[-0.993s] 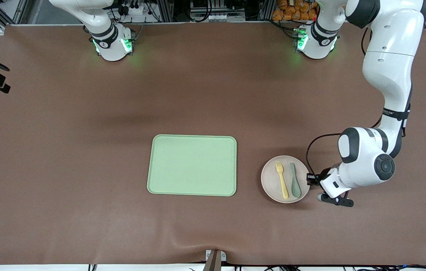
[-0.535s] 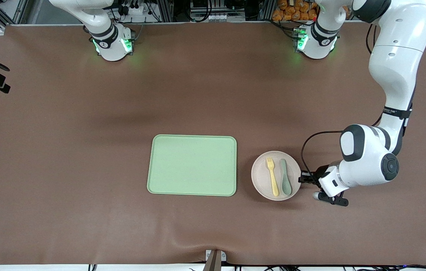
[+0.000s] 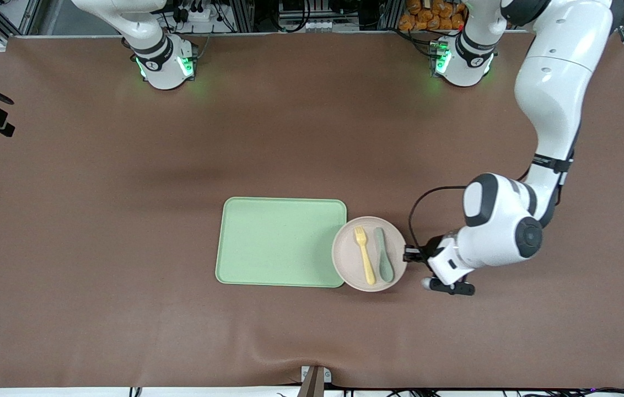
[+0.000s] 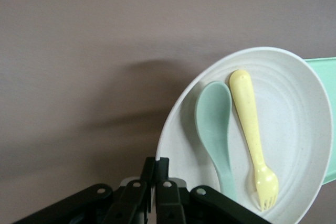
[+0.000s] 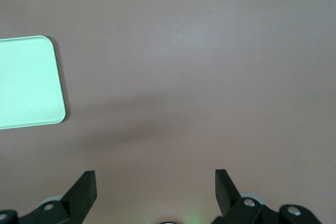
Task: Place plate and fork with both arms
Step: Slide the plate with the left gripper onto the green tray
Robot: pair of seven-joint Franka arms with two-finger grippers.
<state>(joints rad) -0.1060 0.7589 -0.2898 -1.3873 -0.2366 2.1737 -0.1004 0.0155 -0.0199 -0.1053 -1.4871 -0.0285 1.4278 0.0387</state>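
Carrying the plate (image 3: 368, 253) by its rim, the left gripper (image 3: 408, 256) is clamped tight on the edge toward the left arm's end of the desk (image 3: 97, 165), its fingers (image 4: 157, 182) pinched together on the lip in the left wrist view. The plate sits beside the tray (image 3: 281, 242) with its rim just overlapping the tray's edge, and looks lifted clear of the desk, judging by the shadow under it. Holding only the rim keeps the gripper off the 2 utensils lying side by side in the plate: the fork (image 3: 364, 255) on the tray side, tines pointing toward the robots' bases, and the teal spoon (image 3: 383, 258) between it and the gripper. The plate looks roughly level, which should keep both from sliding.

The right gripper (image 5: 156, 190) is only partly seen in the front view, at the far left edge; its own wrist view shows its fingers spread wide with nothing between them, high over bare desk with a corner of the tray in sight. That arm waits, probably for the fork once the plate is set on the tray.
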